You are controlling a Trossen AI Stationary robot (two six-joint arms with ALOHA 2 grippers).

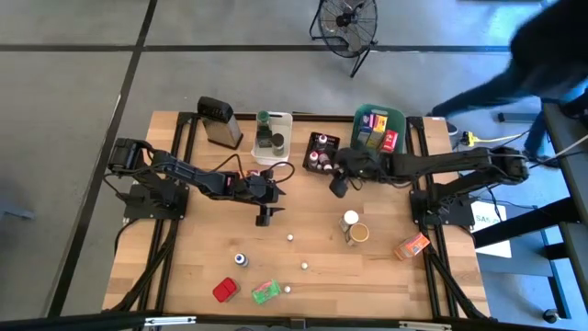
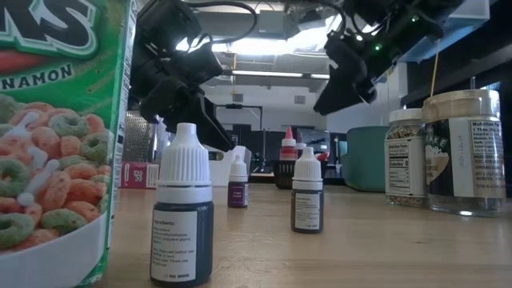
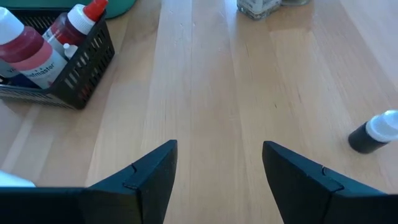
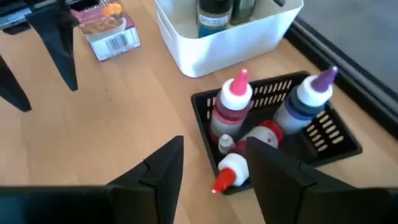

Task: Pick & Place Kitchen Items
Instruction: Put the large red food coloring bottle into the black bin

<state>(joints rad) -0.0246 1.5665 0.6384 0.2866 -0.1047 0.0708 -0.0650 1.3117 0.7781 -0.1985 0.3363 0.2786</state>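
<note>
Groceries are lying scattered over the bench (image 1: 184, 267): jars (image 1: 355, 228) right of centre, an orange packet (image 1: 412, 246) by the right edge, red (image 1: 224, 291) and green (image 1: 265, 292) packets at the front edge, small bottles (image 1: 241, 260) between. The left gripper (image 1: 265, 213) is hovering mid-bench, fingers spread and holding nothing. The right gripper (image 1: 339, 184) is hanging over the black basket (image 4: 336, 134) of bottles at the back, fingers parted and, as far as I can see, gripping nothing. I'd be centring on one bottle, coming straight down and closing gently so it isn't tipping.
</note>
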